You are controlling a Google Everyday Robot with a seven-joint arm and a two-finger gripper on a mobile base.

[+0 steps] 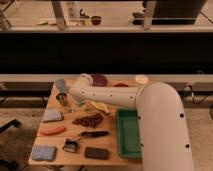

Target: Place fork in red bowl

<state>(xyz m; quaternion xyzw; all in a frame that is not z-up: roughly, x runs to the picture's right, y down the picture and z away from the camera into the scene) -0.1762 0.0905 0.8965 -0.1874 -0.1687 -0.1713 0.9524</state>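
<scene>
Fork (78,106) – prob. the thin pale sliver lying on the tabletop (70,158) right under my arm's tip, btwn the small metal cup (62,98) and the banana (100,106). View's dim there, so not certain. It's not in the red bowl (120,85), which sits at the back edge w/ only its rim showing over my white arm (110,95).

Jaws are at the arm's far end, low over the left-rear part of the tabletop as seen, just beside the metal cup and near the light blue cup (60,85). Can't tell if they're spread, pressed together or pinching anything.

Purple bowl (99,79) is just left of the red one, white cup (142,79) on its other side.

Nearer the front:
- grapes (89,120), just below the banana
- green tray (129,134), along the right side
- grey-blue sponge (52,116)
- orange carrot-like thing (52,130)
- black-handled utensil (93,134)
- black brush (70,146)
- flat black block (96,153)
- blue sponge (44,152), at the front-left corner
</scene>
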